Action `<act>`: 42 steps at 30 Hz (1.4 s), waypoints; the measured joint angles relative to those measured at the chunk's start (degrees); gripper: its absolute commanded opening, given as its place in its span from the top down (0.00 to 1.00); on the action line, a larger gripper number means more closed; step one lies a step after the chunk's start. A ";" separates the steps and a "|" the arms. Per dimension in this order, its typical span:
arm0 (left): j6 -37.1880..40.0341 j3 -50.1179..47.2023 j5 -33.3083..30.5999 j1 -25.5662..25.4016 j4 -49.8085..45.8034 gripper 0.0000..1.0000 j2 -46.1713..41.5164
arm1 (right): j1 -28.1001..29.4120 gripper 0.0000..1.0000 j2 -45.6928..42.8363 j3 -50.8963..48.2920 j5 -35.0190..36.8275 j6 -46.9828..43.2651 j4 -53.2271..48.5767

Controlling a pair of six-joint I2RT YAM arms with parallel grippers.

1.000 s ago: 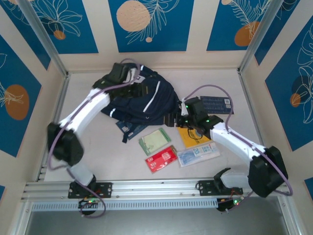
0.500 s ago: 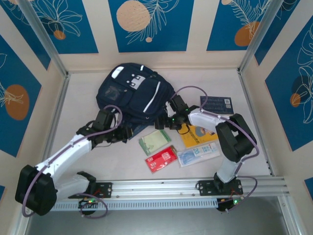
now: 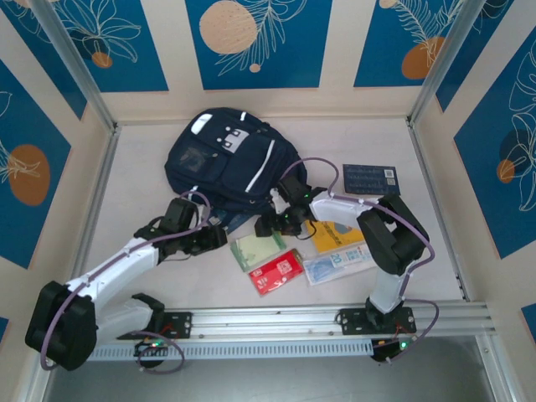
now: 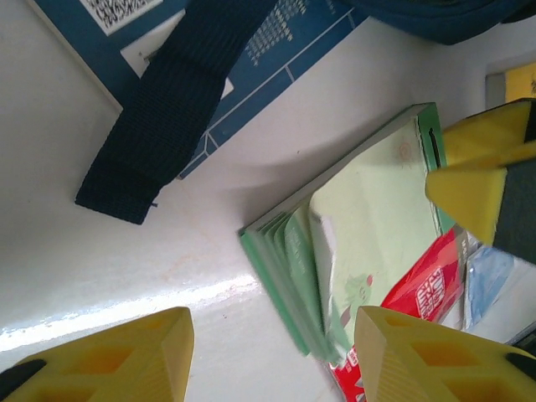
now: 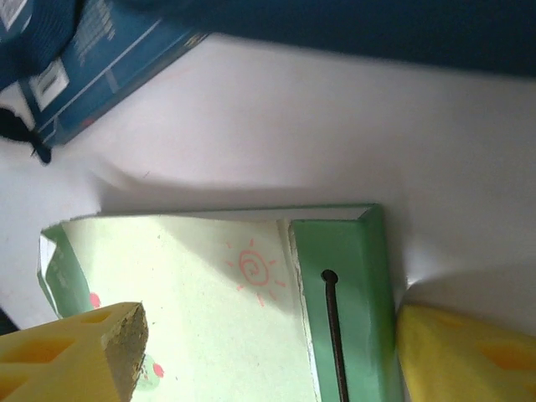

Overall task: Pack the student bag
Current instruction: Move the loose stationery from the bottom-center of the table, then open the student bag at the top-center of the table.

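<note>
Over the green booklet [image 3: 260,248], your R gripper [image 5: 268,331] jaws stand wide, straddling it, not clamped; L gripper [image 4: 272,339] approx half-open beside it, holding nothing.

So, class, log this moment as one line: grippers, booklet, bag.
left gripper: open, beside green booklet | right gripper: open, astride green booklet | student bag: on table, beyond booklet | held: nothing
</note>
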 measured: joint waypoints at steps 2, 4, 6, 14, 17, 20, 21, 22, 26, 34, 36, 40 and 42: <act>0.02 -0.02 0.44 0.00 0.15 0.47 0.81 | 1.44 0.22 -0.02 -0.02 -0.48 0.87 -0.04; 0.20 -0.02 0.74 0.00 0.09 0.47 1.44 | 2.43 0.22 -0.13 -0.20 -1.44 1.66 0.04; 0.46 -0.02 1.03 0.00 -0.09 0.47 2.16 | 2.71 0.22 -0.61 -0.79 -2.29 2.16 0.11; 0.37 0.00 1.31 -0.07 -2.21 0.49 6.38 | 1.97 0.22 -0.33 -1.01 -4.52 1.57 -1.70; -0.04 0.00 2.05 -0.37 -2.16 0.49 8.68 | 1.75 0.22 0.52 -0.72 -5.75 0.55 -2.38; -0.09 0.00 2.58 -0.79 -1.97 0.49 10.21 | 1.60 0.22 1.29 0.33 -6.21 -0.50 -3.63; -0.13 0.00 2.78 -0.87 -1.81 0.50 10.49 | 1.60 0.22 1.55 0.68 -6.32 -0.79 -4.07; -0.26 0.00 2.97 -0.98 -1.53 0.50 10.88 | 1.55 0.22 1.86 1.14 -6.45 -0.98 -4.63; -0.76 0.02 4.09 -1.29 -0.15 0.52 12.98 | 1.44 0.24 3.52 3.34 -7.56 -2.27 -7.02; -1.07 0.68 4.70 -1.14 -0.35 0.55 14.91 | 1.86 0.25 4.37 4.46 -12.48 -3.02 -7.69; -1.07 0.68 4.70 -1.11 -0.39 0.56 14.91 | 1.44 0.25 4.24 4.35 -14.21 -2.75 -7.69; -1.07 0.68 4.70 -1.11 -0.42 0.56 14.91 | -0.68 0.26 3.17 3.08 -19.76 -0.81 -5.75; -1.05 0.68 4.70 -1.11 -0.42 0.56 14.91 | -1.75 0.27 2.67 2.21 -22.86 0.61 -3.87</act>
